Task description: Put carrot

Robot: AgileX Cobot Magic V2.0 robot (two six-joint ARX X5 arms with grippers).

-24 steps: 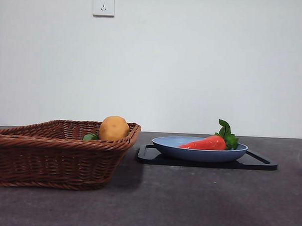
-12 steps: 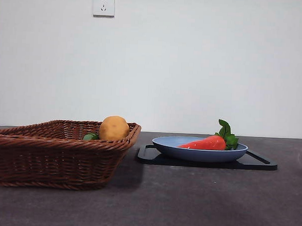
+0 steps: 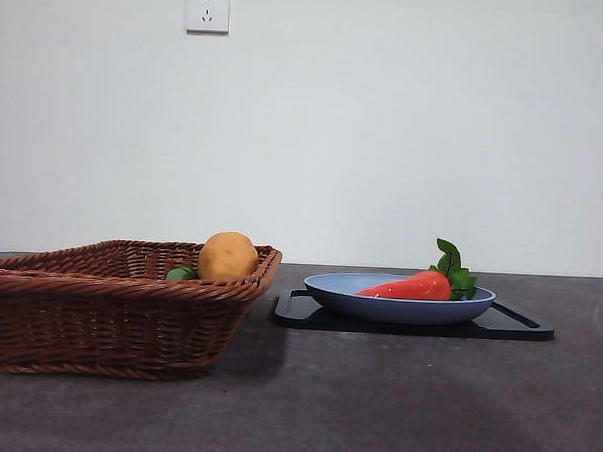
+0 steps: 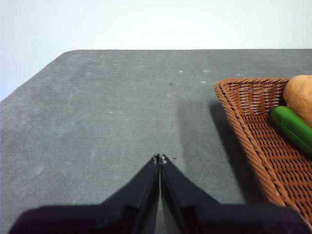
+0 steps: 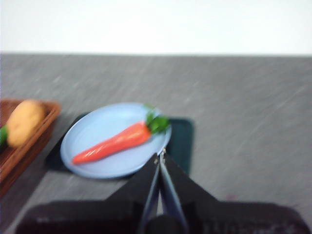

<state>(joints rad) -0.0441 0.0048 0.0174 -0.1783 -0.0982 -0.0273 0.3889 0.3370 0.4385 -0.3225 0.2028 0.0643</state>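
Gone from the front view's corner, the right gripper [image 5: 159, 157] is held pressed together back from the plate [image 5: 92, 131]; just beyond it the red-orange carrot [image 5: 113, 142] is seen, green-topped.

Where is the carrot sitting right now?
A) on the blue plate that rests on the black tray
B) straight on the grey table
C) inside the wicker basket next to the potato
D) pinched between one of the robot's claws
A. The carrot lies on the blue plate, which sits on the black tray; the basket holds only the potato and a green vegetable, and both grippers are shut on nothing.
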